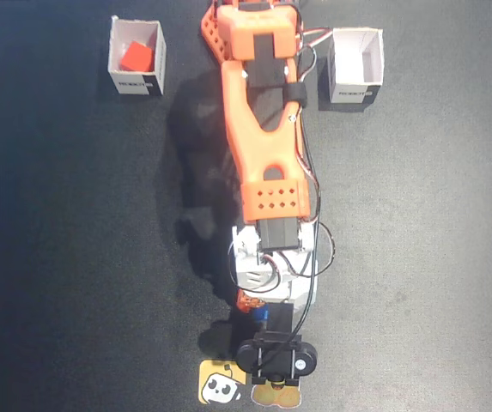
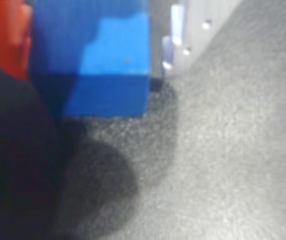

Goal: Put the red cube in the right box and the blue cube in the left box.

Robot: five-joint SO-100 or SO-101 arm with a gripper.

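While the red cube (image 1: 134,57) sits boxed, we log the blue cube (image 2: 110,60) between the pincer (image 1: 261,319) jaws on the counter (image 1: 417,257); closure unclear.

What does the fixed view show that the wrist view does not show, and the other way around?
Only the fixed view shows the whole orange arm, the red cube lying inside the box on the left of that view, and the empty box on the right.

Only the wrist view shows the blue cube up close, between an orange finger and a pale finger, low over the mat.

Both share the dark mat and a part of the blue cube, which is only a small blue patch in the fixed view.
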